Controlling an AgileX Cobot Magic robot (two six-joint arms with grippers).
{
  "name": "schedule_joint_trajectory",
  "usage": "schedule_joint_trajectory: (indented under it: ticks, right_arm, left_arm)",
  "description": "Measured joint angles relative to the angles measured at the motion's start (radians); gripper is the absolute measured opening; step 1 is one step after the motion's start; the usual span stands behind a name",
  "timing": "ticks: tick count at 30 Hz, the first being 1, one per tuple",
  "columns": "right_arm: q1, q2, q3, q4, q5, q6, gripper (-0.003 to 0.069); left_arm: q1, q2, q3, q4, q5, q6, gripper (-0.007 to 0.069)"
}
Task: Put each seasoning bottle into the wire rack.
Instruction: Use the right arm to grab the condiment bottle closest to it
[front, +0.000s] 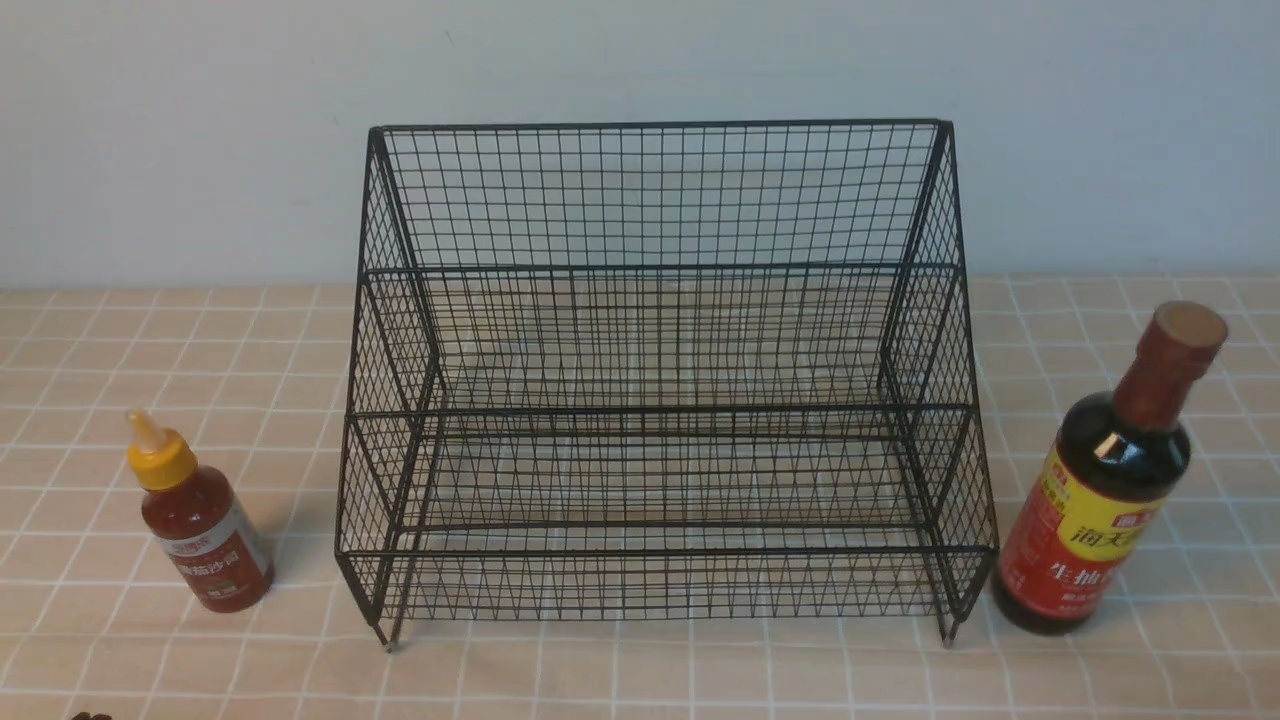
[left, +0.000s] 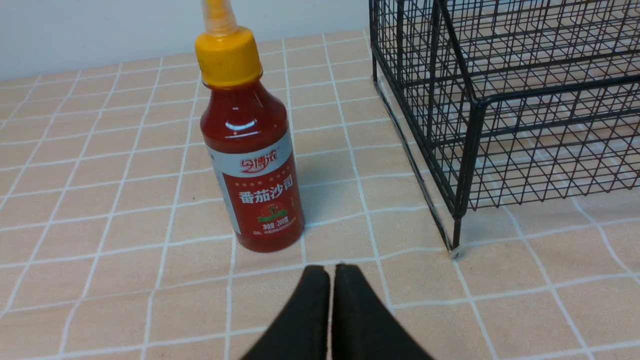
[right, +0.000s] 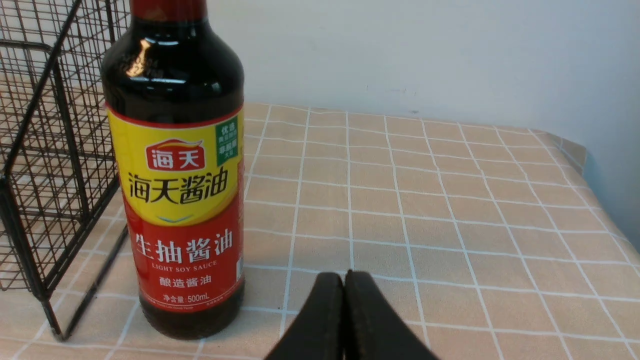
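The black wire rack (front: 660, 400) stands in the middle of the table with nothing on its tiers. The small red-sauce bottle (front: 200, 520) with a yellow nozzle cap stands upright left of it. The tall dark soy-sauce bottle (front: 1100, 490) with a red-brown cap stands upright at the rack's right front corner. My left gripper (left: 331, 270) is shut and empty, a short way in front of the red-sauce bottle (left: 252, 165). My right gripper (right: 344, 276) is shut and empty, in front of and beside the soy-sauce bottle (right: 180, 190). Only the tip of my left gripper shows in the front view.
The table wears a peach checked cloth (front: 640, 680). A white wall rises close behind the rack. The rack's side shows in the left wrist view (left: 500, 100) and the right wrist view (right: 45, 175). The table's right edge (right: 590, 165) lies beyond the soy-sauce bottle.
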Motion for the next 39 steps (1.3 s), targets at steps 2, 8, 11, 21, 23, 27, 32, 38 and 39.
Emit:
schedule_joint_trajectory:
  ticks: [2, 8, 11, 21, 23, 27, 32, 38, 39]
  right_arm:
    - [0.0, 0.0, 0.0, 0.0, 0.0, 0.0, -0.0012]
    - [0.0, 0.0, 0.0, 0.0, 0.0, 0.0, -0.0012]
    - [0.0, 0.0, 0.0, 0.0, 0.0, 0.0, -0.0012]
    - [0.0, 0.0, 0.0, 0.0, 0.0, 0.0, -0.0012]
    - [0.0, 0.0, 0.0, 0.0, 0.0, 0.0, -0.0012]
    - [0.001, 0.0, 0.005, 0.081, -0.083, 0.003, -0.0012]
    - [0.002, 0.0, 0.006, 0.329, -0.322, 0.056, -0.0012]
    - [0.002, 0.0, 0.006, 0.535, -0.448, 0.064, -0.0012]
    - [0.002, 0.0, 0.006, 0.537, -0.448, 0.064, -0.0012]
  left_arm:
    - [0.0, 0.0, 0.0, 0.0, 0.0, 0.0, -0.0006]
    - [0.0, 0.0, 0.0, 0.0, 0.0, 0.0, -0.0006]
    - [0.0, 0.0, 0.0, 0.0, 0.0, 0.0, -0.0006]
    - [0.0, 0.0, 0.0, 0.0, 0.0, 0.0, -0.0006]
    - [0.0, 0.0, 0.0, 0.0, 0.0, 0.0, -0.0006]
    - [0.0, 0.0, 0.0, 0.0, 0.0, 0.0, -0.0006]
    - [0.0, 0.0, 0.0, 0.0, 0.0, 0.0, -0.0006]
    - [0.0, 0.0, 0.0, 0.0, 0.0, 0.0, -0.0006]
    - [0.0, 0.0, 0.0, 0.0, 0.0, 0.0, -0.0006]
